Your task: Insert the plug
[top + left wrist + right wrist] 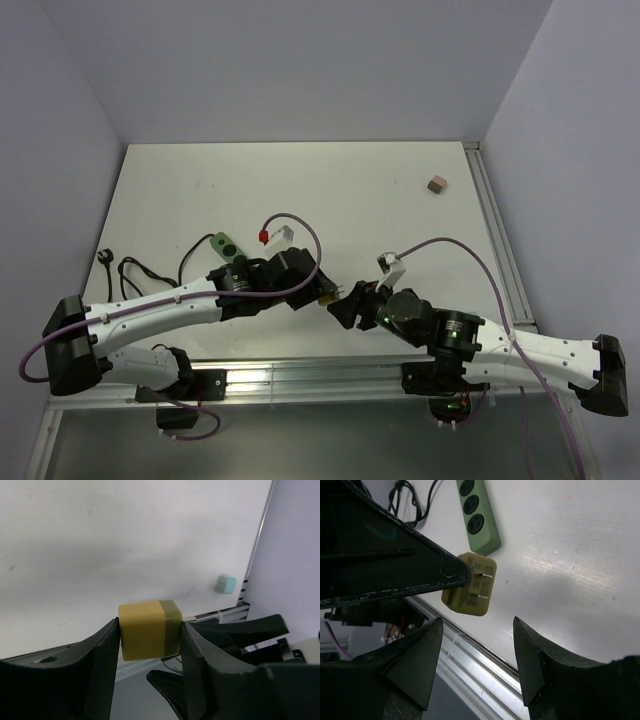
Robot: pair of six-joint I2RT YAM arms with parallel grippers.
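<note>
the left gripper (150,629) is clamping the yellow plug (470,584) aloft, prongs facing out, seemingly offering it to the wide-open right gripper (477,625); the green power strip (477,515) is lying nearby.

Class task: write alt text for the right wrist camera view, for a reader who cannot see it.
A yellow plug, two metal prongs showing, is pinched by the left gripper above a white table. The right gripper frames the foreground, open and empty, and a green power strip lies beyond.
</note>
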